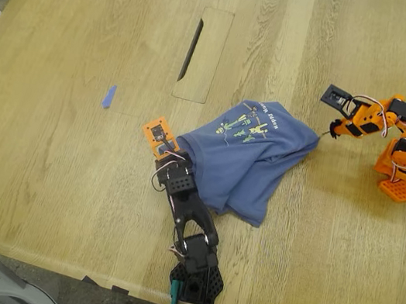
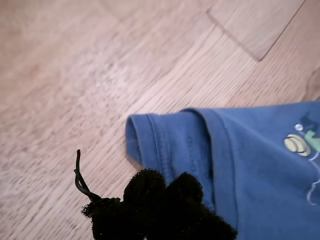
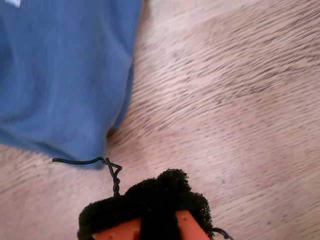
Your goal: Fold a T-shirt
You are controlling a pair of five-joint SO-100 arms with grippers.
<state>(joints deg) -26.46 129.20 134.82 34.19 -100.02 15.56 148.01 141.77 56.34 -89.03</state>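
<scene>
The wooden table (image 1: 65,175) carries the T-shirt (image 1: 245,159), bunched mid-table between both arms, print up. A recessed cable hatch (image 1: 203,54) lies beyond it, and blue tape (image 1: 109,96) lies toward the exterior view's left. My first claw (image 2: 162,192) rests clenched on the folded sleeve hem. My second claw (image 3: 160,200) hangs clenched just beside the shirt's edge, gripping nothing.

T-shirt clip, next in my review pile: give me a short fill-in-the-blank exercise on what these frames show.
1. The T-shirt lying bunched on the table is ____ in colour.
2. The arm at the exterior view's right edge is ____ in colour.
3. In the exterior view, the printed chest faces ____.
4. A small blue strip lies on the wood toward the exterior view's ____ of the shirt.

Missing words: blue; orange; up; left.
</scene>
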